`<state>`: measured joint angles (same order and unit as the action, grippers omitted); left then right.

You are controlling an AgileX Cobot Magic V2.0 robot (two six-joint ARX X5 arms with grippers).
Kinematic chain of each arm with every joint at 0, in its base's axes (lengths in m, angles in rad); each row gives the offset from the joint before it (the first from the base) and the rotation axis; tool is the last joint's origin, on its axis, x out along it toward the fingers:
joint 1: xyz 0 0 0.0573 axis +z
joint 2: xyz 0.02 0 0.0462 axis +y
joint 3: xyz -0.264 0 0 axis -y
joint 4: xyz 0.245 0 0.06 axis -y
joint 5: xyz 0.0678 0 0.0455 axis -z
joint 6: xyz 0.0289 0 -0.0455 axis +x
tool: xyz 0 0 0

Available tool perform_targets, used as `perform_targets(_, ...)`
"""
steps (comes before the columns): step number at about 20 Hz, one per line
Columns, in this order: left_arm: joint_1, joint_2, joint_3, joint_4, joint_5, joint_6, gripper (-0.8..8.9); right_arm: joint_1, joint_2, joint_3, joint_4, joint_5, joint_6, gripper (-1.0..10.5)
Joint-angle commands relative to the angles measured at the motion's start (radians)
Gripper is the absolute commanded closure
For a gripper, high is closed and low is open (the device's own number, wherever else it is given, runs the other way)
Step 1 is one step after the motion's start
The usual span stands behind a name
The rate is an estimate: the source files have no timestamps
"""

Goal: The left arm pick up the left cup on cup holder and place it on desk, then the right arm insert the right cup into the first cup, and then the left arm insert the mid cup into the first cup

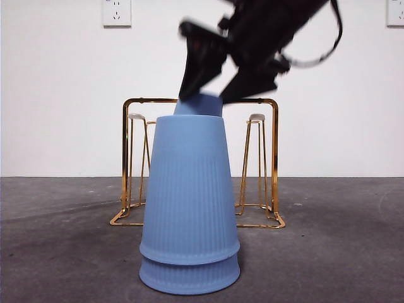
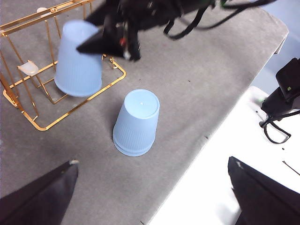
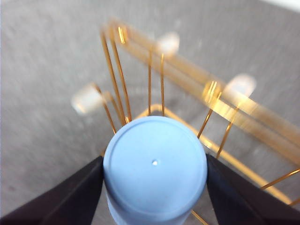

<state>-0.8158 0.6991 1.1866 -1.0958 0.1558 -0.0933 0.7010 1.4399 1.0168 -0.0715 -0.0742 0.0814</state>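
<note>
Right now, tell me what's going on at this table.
The right claw is shut on a blue cup at the gold cup holder, gripping it near its closed end. Two blue cups already sit nested upside down on the desk. The left claw hangs open, holding nothing.

No readable text, label, brand, number or sign shows in any of the three views. The blue cups (image 1: 189,208) carry only fine vertical ribbing — no print. The gold cup holder (image 1: 273,158) behind them is bare wire, and the dark worktop (image 1: 341,252) bears scuffs but no markings. On the white wall above the cup holder, two wall sockets (image 1: 117,12) show slot holes only — no lettering that can be made out.
</note>
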Motion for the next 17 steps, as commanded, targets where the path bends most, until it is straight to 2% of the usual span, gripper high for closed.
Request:
perform_targets(1,-0.008,0.005,0.019,0.011,-0.002,-0.002,3.09,0.01,-0.068,0.042,-0.039,0.002,-0.003,6.8)
perform_targets(4,-0.008,0.005,0.019,0.012,-0.002,-0.001,3.09,0.012,-0.179,0.065,-0.099,-0.003,-0.001,6.8)
perform_targets(7,-0.008,0.005,0.019,0.012,-0.003,-0.001,3.09,0.024,-0.291,0.097,-0.274,-0.016,0.013,6.8)
perform_targets(9,-0.008,0.006,0.019,0.012,-0.003,-0.001,3.09,0.039,-0.361,0.098,-0.391,-0.064,0.03,6.8)
perform_targets(12,-0.008,0.006,0.019,0.016,-0.003,-0.001,3.09,0.065,-0.405,0.098,-0.488,-0.087,0.048,6.8)
perform_targets(17,-0.008,0.006,0.019,0.018,-0.003,-0.001,3.09,0.15,-0.406,0.082,-0.547,-0.055,0.039,6.8)
